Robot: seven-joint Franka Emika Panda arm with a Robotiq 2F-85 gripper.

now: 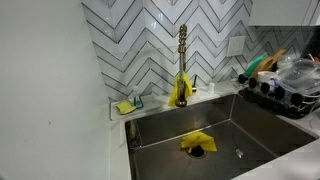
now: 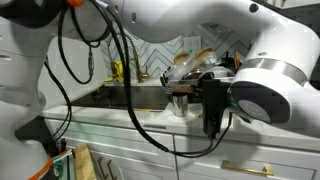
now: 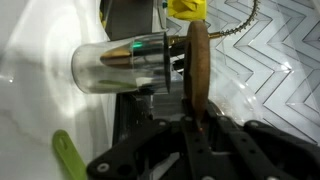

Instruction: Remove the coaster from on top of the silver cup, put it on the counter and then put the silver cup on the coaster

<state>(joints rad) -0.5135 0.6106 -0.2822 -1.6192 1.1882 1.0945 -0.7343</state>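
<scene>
My claw (image 3: 199,126) looks pinched nearly shut on the rim of the round brown wooden coaster (image 3: 197,60), which is held above the shiny silver metal cup (image 3: 120,66). This is the removal step, I judge. Next I move it away without tipping the cup, then lay it on the white counter (image 3: 30,100).

Chevron tile wall (image 1: 140,45) behind a steel sink (image 1: 260,125) and faucet (image 1: 183,45); pale counter (image 1: 215,93); seemingly white cabinets (image 2: 150,140) below.

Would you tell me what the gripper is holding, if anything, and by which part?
The gripper appears shut on the coaster, pinching it by its rim, seen edge-on in the wrist view; the coaster is held clear of the silver cup's mouth.
</scene>
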